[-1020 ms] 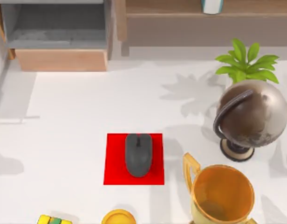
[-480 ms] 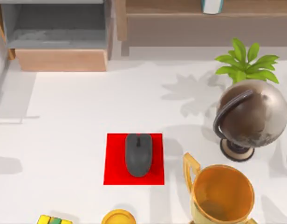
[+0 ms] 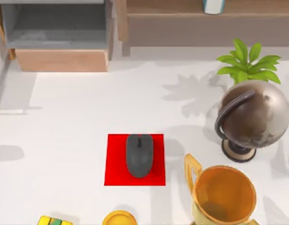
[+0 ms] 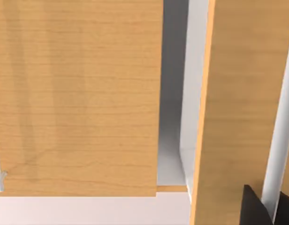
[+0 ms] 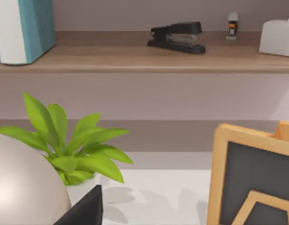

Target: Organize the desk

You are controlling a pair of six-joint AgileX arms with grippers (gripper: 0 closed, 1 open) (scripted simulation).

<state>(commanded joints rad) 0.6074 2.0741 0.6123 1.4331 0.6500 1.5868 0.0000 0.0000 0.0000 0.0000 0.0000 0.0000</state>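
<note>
My left end effector sits close against the light wooden unit. I cannot tell whether it is released or clenched. My right end effector is beside the globe and faces the shelf; its state I cannot tell either.

From above, the white tabletop fills most of the frame. The wooden unit runs along the upper edge, with an open compartment at the upper left and the shelf at the upper right. The bronze globe stands at the right, with a gold trophy just below it at the lower right and a green plant just above it. A red mat lies flat a little below centre, and a dark grey mouse rests on it. At the bottom edge are a yellow disc and, to its left, a multicoloured cube. On the shelf, seen from the right wrist, are a teal book and a black stapler.
</note>
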